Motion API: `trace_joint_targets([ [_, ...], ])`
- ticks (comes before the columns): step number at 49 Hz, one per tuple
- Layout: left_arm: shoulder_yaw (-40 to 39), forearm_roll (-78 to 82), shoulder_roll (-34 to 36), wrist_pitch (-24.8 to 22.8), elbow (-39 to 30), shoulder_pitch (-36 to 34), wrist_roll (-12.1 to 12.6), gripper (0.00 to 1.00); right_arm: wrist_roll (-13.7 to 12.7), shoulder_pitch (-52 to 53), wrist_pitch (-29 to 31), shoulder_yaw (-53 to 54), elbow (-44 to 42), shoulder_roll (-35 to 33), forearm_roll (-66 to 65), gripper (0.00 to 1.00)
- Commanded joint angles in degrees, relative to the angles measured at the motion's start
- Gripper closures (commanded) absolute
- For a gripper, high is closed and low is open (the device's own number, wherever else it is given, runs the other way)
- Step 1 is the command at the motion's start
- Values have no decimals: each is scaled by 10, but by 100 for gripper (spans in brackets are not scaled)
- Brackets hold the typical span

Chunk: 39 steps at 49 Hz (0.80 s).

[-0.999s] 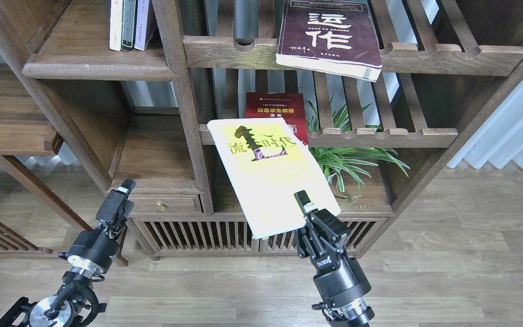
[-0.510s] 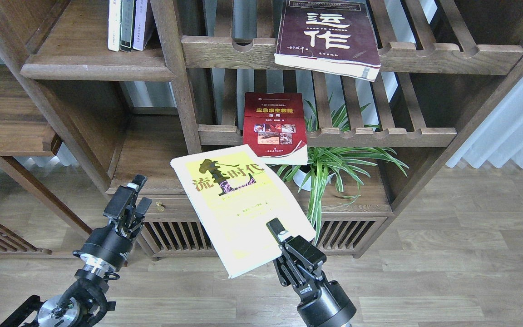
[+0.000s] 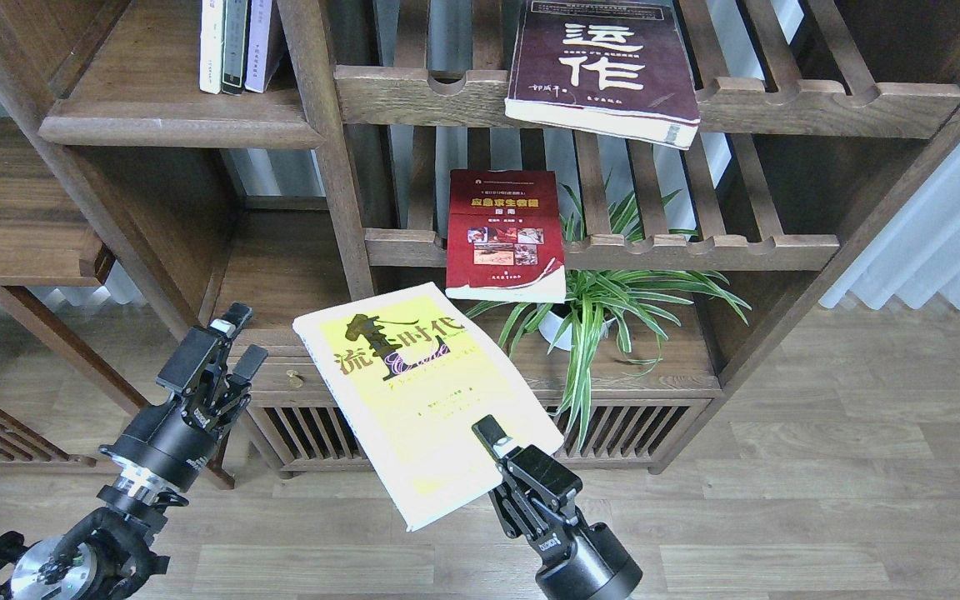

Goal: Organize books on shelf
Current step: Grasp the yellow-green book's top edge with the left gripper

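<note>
We see a bright, evenly lit scene, the daylight seemingly coming through the pale pleated curtains [image 3: 938,242] behind the dark-brown wooden bookcase [image 3: 322,167]. The glossy yellow-green paperback cover [image 3: 422,392] looks washed out by glare. Focus is sharp throughout; recesses under the boards fall into soft shadow.

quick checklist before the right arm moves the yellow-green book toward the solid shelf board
1. Right hand shut on the yellow-green book at its lower right corner: ok.
2. Book held level: not ok, it tilts, gripped at one corner only.
3. Left hand free to support: ok, open, holding nothing.
4. Space on the shelf: ok, bare board left of the three thin books.
5. Maroon book and red book settled on the slatted racks: cannot tell, both overhang the front rails.
</note>
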Motion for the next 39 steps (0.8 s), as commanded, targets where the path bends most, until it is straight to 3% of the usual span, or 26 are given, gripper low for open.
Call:
trace_joint_targets([
  [1,19,1,5,0,-2,-2,1,0,-1,5,0,-1,-7,0,0,95],
  [22,23,1,-3,0,-3,-14,0,0,-24,0,0,-23,-18,2,-8,95],
  [39,75,0,-28,0,-2,-36,-9,4,-25,0,0,-41,-21,3,-27,95],
])
